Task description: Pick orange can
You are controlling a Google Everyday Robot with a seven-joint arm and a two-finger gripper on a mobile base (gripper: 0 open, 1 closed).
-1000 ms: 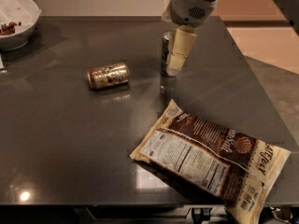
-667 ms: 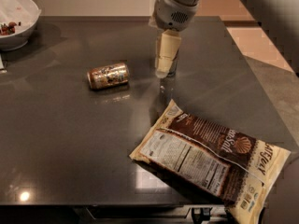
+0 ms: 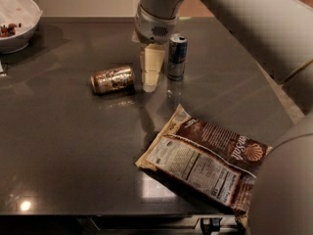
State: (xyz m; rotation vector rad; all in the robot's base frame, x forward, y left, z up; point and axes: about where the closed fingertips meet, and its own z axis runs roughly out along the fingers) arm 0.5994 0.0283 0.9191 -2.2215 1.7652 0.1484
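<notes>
Kitchen or break-room counter (image 3: 73,155) (dark, glossy): snack bag (image 3: 210,160), bowl (image 3: 19,40), orange can (image 3: 112,79), blue can (image 3: 177,56); hand (image 3: 150,78) between cans.

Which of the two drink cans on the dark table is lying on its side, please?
The short orange-brown and gold can; the slim blue-and-silver can stands upright, with the gripper between them.

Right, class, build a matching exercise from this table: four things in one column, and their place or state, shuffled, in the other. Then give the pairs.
Things:
1. orange can
2. blue can
3. snack bag
4. tool

Place or state:
A. stands upright
B. hangs between the two cans
C. lies on its side
D. lies flat, nearest the camera

Pairs: 1-C, 2-A, 3-D, 4-B.
</notes>
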